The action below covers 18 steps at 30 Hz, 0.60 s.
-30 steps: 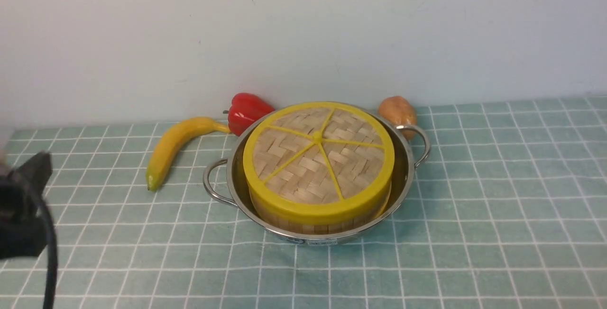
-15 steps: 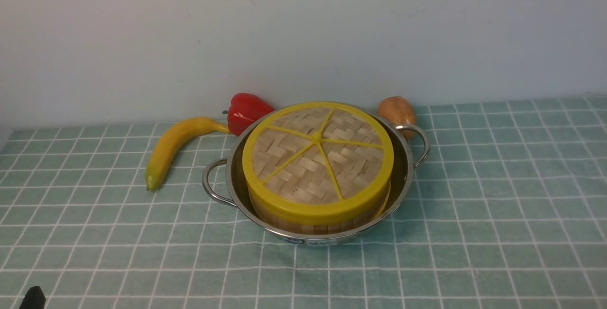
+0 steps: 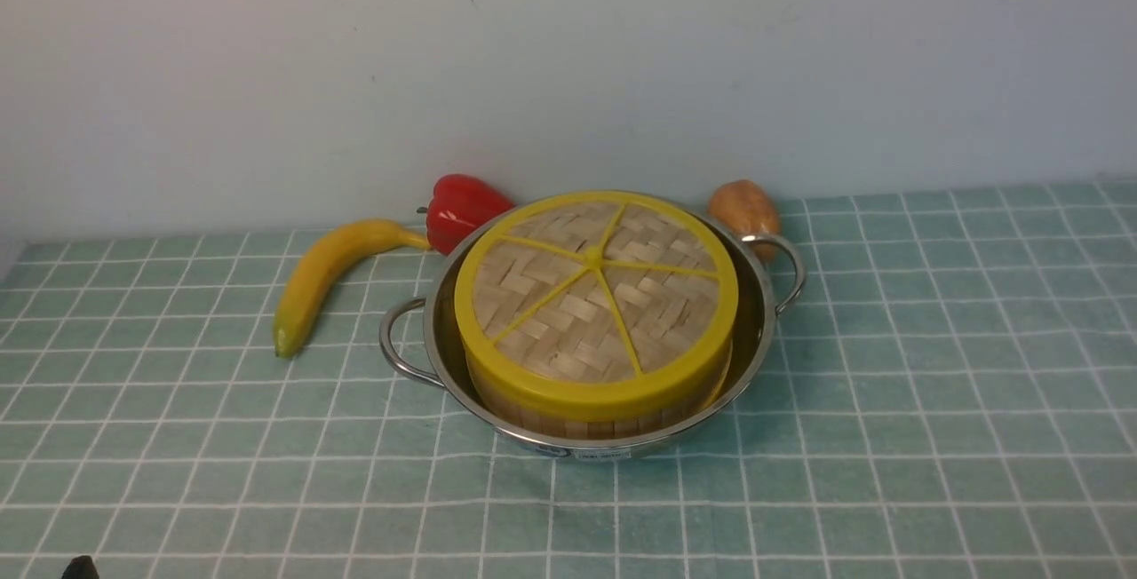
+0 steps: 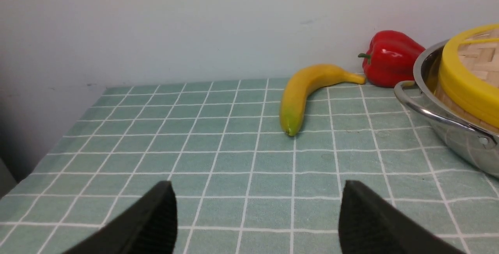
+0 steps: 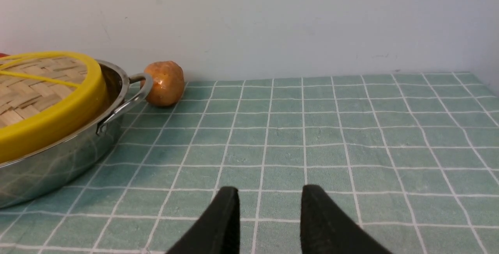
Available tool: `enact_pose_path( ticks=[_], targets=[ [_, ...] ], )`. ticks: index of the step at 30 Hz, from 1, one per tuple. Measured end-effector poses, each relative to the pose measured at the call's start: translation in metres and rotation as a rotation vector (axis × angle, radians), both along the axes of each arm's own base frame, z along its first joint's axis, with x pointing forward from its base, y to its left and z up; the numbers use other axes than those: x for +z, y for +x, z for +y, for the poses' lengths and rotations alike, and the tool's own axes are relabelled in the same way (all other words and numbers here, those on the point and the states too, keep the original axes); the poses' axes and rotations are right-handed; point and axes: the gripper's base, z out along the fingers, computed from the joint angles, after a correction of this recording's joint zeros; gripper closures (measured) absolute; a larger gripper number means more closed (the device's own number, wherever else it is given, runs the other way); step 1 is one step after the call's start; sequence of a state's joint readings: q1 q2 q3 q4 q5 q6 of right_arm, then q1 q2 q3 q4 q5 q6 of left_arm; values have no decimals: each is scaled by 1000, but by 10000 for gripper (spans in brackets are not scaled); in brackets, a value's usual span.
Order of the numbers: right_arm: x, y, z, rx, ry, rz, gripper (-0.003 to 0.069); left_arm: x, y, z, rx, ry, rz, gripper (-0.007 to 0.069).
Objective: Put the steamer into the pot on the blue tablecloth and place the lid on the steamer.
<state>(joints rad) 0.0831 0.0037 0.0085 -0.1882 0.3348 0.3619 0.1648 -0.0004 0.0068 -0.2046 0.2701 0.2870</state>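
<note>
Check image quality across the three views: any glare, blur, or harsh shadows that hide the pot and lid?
Front view: even, soft light, sharp; the lid and pot read clearly, only faint shadow on the blue tablecloth. Left wrist view: bright glare spots on the red pepper; the left gripper fingers are dark, featureless silhouettes. Right wrist view: cloth grid mirrored in the pot wall; potato slightly glossy.

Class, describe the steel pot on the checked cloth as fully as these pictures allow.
The pot is wide, shallow and shiny, apparently stainless steel, with a loop handle on each side. It stands upright on the blue checked cloth, near the wall. A bamboo steamer sits inside it, covered by a woven lid with a yellow rim. A small label shows on its front wall. No gripper touches it.
</note>
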Motion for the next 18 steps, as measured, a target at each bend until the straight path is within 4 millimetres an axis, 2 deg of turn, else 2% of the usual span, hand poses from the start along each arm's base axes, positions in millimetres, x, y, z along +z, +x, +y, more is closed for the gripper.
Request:
enact_pose_path(
  ticks=[7, 18],
  targets=[
    [0, 0, 0, 0, 0, 0, 416, -5, -2, 5, 68, -56, 54, 109],
    [0, 0, 0, 0, 0, 0, 416, -6, -2, 5, 80, -79, 57, 109]
  ],
)
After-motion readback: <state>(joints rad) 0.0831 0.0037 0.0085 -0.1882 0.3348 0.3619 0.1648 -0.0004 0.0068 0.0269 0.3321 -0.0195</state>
